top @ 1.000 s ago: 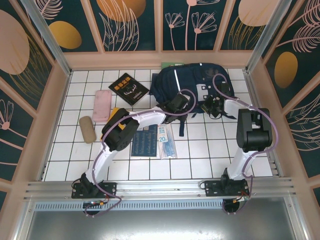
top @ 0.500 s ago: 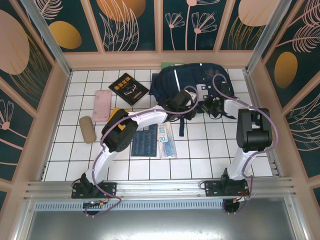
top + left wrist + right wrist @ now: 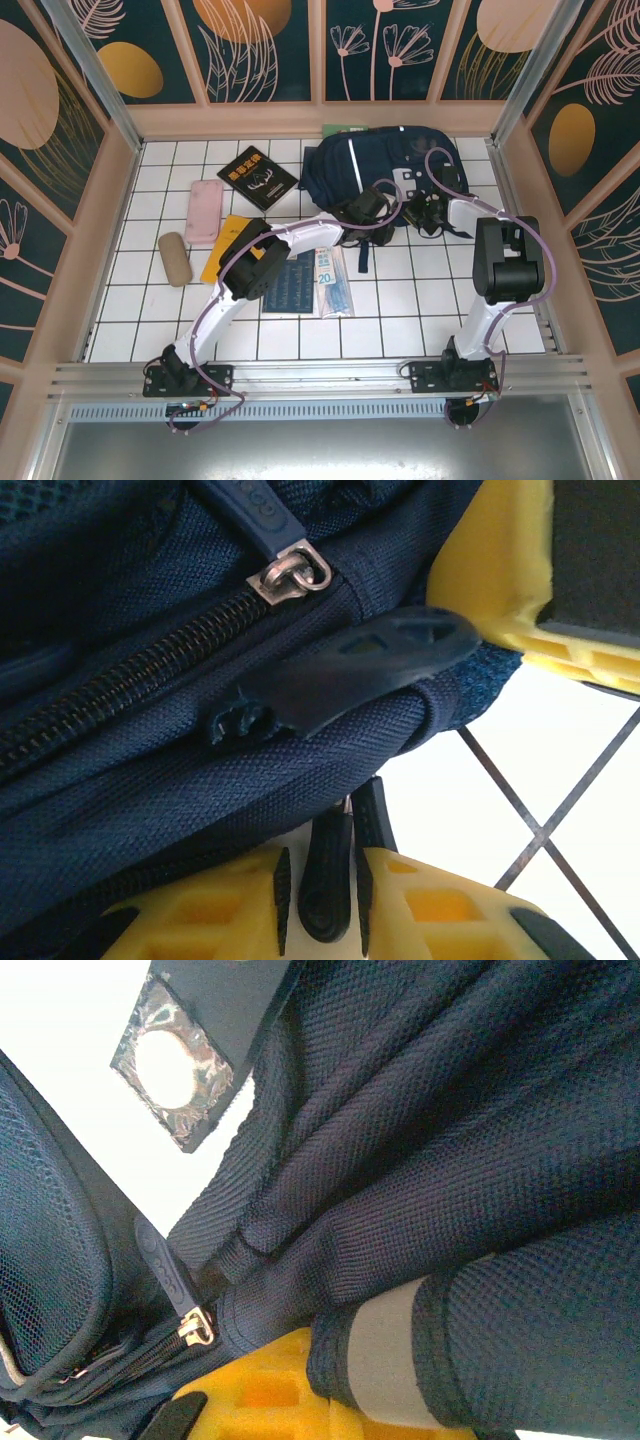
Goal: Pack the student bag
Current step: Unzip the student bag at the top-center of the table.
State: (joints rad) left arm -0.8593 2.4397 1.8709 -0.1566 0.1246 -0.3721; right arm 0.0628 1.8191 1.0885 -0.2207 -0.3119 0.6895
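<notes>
Lying far centre-right on the table, the student bag runs its long axis left to right, zipped edge facing the arms; which end is its top cannot be told. Left fingers stand slightly apart astride the zip seam, fabric touching both. Right fingers sit under a bag fold; they are nearly closed.

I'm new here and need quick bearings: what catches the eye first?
The big navy student bag lies at the far side of the tiled table, with the left gripper and right gripper both at its near edge. Left of it lie a black book and a pink case.
</notes>
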